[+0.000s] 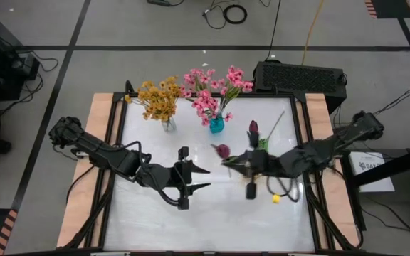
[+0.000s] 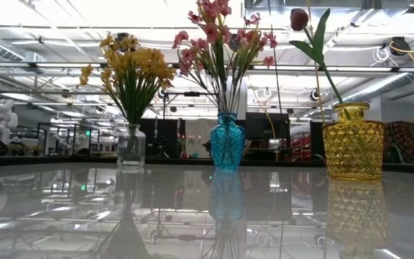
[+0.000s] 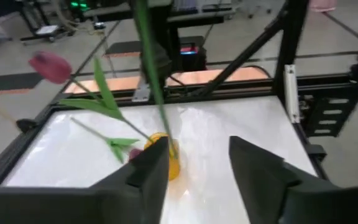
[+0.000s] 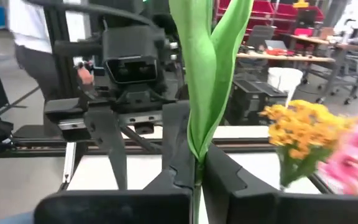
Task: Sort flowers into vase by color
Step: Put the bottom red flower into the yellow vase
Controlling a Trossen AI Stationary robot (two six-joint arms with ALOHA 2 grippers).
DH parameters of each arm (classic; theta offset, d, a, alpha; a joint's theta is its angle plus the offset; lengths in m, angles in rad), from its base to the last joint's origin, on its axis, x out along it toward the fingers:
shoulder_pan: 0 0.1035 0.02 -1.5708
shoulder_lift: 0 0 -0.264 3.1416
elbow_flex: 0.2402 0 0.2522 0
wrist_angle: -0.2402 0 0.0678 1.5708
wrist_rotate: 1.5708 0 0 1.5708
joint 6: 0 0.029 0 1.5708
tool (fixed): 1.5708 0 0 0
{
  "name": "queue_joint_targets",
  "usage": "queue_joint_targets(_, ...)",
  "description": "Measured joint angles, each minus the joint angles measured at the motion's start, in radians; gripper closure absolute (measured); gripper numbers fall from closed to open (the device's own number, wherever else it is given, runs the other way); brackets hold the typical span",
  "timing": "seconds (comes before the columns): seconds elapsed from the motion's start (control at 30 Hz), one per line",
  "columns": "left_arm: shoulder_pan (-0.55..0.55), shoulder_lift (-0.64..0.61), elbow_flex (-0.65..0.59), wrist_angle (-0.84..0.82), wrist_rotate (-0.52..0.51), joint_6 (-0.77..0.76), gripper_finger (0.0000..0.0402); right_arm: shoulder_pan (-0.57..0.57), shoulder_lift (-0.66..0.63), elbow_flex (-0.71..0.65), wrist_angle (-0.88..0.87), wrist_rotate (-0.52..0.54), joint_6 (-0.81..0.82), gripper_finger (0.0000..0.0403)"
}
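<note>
Low view: three vases — clear [image 2: 131, 147], blue [image 2: 226, 142], yellow [image 2: 353, 141]; right gripper [image 4: 199, 177] clamps one tulip stem [image 4: 205, 81], left gripper [image 1: 200, 179] spread, empty.

Looking straight down from high above on the whole shiny white table [image 1: 212, 213]. Looking level from table height, close to three vases, the blue glass vase [image 2: 227, 142] in the middle. Riding on each wrist, looking forward. Shared by high and low: the clear and blue glass vases.
</note>
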Motion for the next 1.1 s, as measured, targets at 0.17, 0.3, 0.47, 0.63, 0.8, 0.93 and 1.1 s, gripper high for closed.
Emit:
queue_joint_targets(0.17, -0.040, 0.000, 0.000, -0.044, -0.078, -0.042, 0.0195, 0.079, -0.126, 0.000, -0.151, 0.104, 0.070, 0.0401)
queue_joint_targets(0.3, -0.069, -0.001, 0.000, -0.061, -0.095, -0.050, 0.0193, 0.159, -0.218, -0.048, -0.156, 0.160, 0.072, 0.0402)
queue_joint_targets(0.47, -0.096, -0.001, 0.000, -0.061, -0.098, -0.063, 0.0192, 0.245, -0.327, -0.170, -0.125, 0.293, 0.077, 0.0402)
queue_joint_targets(0.63, -0.103, -0.001, 0.000, -0.061, -0.102, -0.071, 0.0192, 0.296, -0.421, -0.367, 0.032, 0.384, 0.067, 0.0402)
queue_joint_targets(0.8, -0.103, -0.001, 0.000, -0.065, -0.116, -0.075, 0.0192, 0.318, -0.498, -0.564, 0.254, 0.446, 0.004, 0.0403)
queue_joint_targets(0.93, -0.103, -0.002, 0.000, -0.072, -0.117, -0.076, 0.0192, 0.323, -0.557, -0.675, 0.332, 0.516, -0.005, 0.0403)
queue_joint_targets(1.1, -0.103, -0.002, 0.000, -0.085, -0.118, -0.077, 0.0192, 0.323, -0.590, -0.757, 0.401, 0.554, -0.035, 0.0403)
